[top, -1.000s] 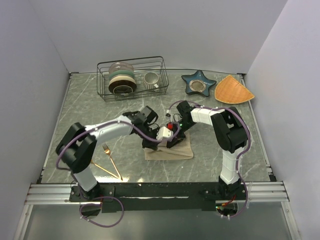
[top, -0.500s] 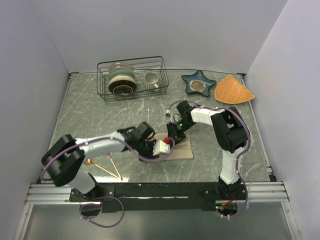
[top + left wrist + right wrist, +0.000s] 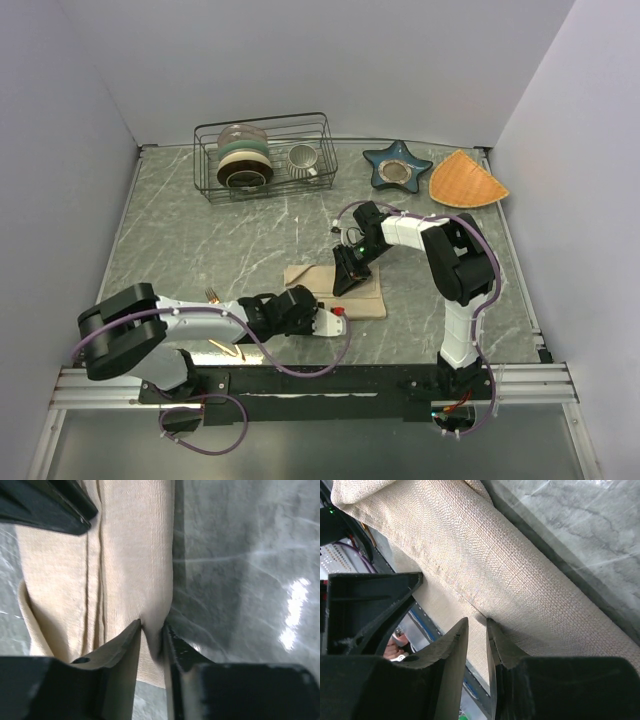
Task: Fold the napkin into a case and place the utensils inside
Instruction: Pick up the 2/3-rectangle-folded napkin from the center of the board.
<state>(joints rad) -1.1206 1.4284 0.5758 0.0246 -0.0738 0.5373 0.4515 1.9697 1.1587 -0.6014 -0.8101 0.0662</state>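
The beige napkin (image 3: 365,298) lies folded in layers at the table's middle. My left gripper (image 3: 340,312) reaches in low from the left to its near edge. In the left wrist view the left gripper (image 3: 152,632) is shut on a pinched ridge of napkin (image 3: 135,555). My right gripper (image 3: 343,280) rests on the napkin's far side. Seen from the right wrist, the right gripper (image 3: 476,625) stands narrow at a fold line of the napkin (image 3: 520,575), shut on a layer. Gold fork tines (image 3: 211,294) and gold handle ends (image 3: 228,348) show beside the left arm.
A wire rack (image 3: 262,120) with plates and a mug stands at the back. A blue star-shaped dish (image 3: 396,165) and an orange wedge mat (image 3: 465,180) sit at the back right. Side walls close in the table.
My left arm swung down from over the napkin toward the near edge. Its jaws let go, then closed on the napkin's near edge. The right gripper stayed put.
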